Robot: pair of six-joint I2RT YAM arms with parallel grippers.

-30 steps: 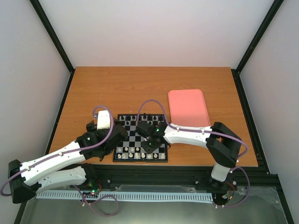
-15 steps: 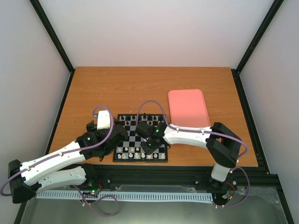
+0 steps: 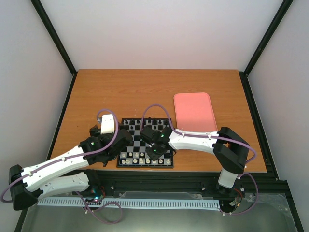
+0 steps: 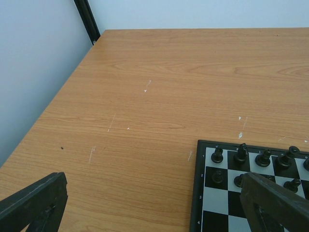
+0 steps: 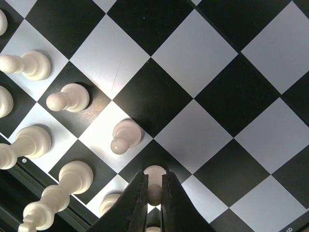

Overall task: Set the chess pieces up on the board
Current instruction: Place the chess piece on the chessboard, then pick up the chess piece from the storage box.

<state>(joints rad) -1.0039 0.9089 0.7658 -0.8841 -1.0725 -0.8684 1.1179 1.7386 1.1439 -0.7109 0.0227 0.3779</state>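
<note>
Right gripper (image 5: 153,181) is clamped on a cream pawn (image 5: 154,172) standing in the 5 o'clock part of the board (image 3: 126,145). Other chess pieces (image 5: 124,136) stand from the pawn's 7 to 10 o'clock in the wrist view. Left gripper (image 4: 152,200) gapes wide at the board's 9 o'clock edge. A pink tray (image 3: 194,112) lies at the board's 2 o'clock.

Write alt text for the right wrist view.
The right gripper pinches a cream pawn at the chessboard, seen from above. Other cream pieces stand on squares toward the picture's left, near the board's edge.
</note>
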